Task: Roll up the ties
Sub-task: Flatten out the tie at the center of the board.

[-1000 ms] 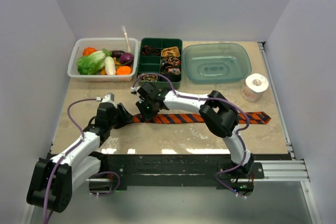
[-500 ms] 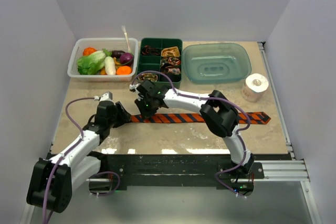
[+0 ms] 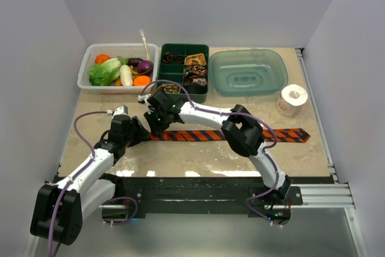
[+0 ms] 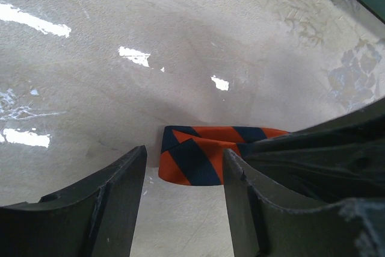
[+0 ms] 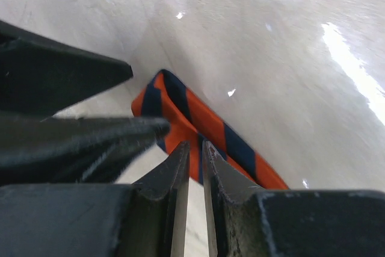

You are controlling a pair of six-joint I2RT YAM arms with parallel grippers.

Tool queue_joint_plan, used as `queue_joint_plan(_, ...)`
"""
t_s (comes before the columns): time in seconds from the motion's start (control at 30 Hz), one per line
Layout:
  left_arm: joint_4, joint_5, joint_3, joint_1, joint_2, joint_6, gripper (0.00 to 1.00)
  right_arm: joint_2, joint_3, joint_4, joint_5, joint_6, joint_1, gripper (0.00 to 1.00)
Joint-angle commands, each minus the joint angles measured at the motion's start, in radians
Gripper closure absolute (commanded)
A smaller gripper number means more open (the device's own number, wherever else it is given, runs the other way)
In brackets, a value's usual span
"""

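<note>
An orange-and-black striped tie [image 3: 240, 135] lies flat across the table, its pointed end to the right. Its left end is folded over on itself [image 4: 191, 159] [image 5: 180, 109]. My left gripper [image 3: 142, 132] [image 4: 183, 200] is open and low over the table, and the folded end lies between its fingertips. My right gripper [image 3: 154, 127] [image 5: 196, 151] reaches in from the right, its jaws pinched to a thin slit on the edge of the folded tie. Small coiled ties [image 3: 195, 59] sit in the green compartment tray [image 3: 170, 75].
A clear bin of toy vegetables [image 3: 118, 67] stands at the back left, beside the green tray. A teal dish [image 3: 248, 70] is at the back right and a white paper roll [image 3: 293, 97] sits near the right edge. The two grippers are close together.
My right gripper has moved left and slightly back along the tie's left end. The left gripper has stayed almost in place, and its jaws stay open.
</note>
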Motion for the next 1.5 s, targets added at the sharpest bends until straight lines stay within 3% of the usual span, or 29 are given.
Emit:
queue_joint_plan(0.0, -0.002, -0.025, 0.042, 0.007, -0.015, 0.009, 0.41, 0.076, 0.058, -0.02, -0.005, -0.001, 0.022, 0.81)
queue_joint_plan(0.47, 0.089, 0.006, 0.008, 0.007, 0.049, 0.004, 0.45, 0.095, 0.006, -0.083, 0.069, -0.024, 0.009, 0.81)
queue_joint_plan(0.8, 0.198, 0.044, -0.026, 0.008, 0.094, 0.004, 0.52, 0.073, -0.018, -0.077, -0.021, -0.06, -0.027, 0.8)
queue_joint_plan(0.93, 0.189, 0.035, -0.021, 0.008, 0.088, 0.008, 0.52, -0.033, -0.083, 0.0, -0.035, -0.067, -0.028, 0.77)
queue_joint_plan(0.97, 0.181, 0.031, -0.012, 0.008, 0.082, 0.011, 0.52, -0.055, -0.096, 0.018, -0.034, -0.084, -0.028, 0.74)
queue_joint_plan(1.03, 0.158, 0.02, -0.001, 0.008, 0.075, 0.018, 0.52, -0.104, -0.138, 0.061, -0.003, -0.098, -0.028, 0.54)
queue_joint_plan(1.1, 0.117, 0.006, 0.019, 0.008, 0.06, 0.032, 0.51, -0.163, -0.179, 0.101, 0.017, -0.127, -0.028, 0.44)
queue_joint_plan(1.13, 0.107, 0.001, 0.029, 0.01, 0.056, 0.037, 0.51, -0.173, -0.189, 0.107, 0.029, -0.139, -0.028, 0.34)
queue_joint_plan(1.37, 0.084, 0.015, 0.06, 0.024, 0.06, 0.064, 0.5, -0.181, -0.224, 0.095, 0.11, -0.247, -0.025, 0.06)
queue_joint_plan(1.47, 0.084, 0.026, 0.062, 0.03, 0.071, 0.072, 0.49, -0.161, -0.236, 0.083, 0.129, -0.28, -0.025, 0.03)
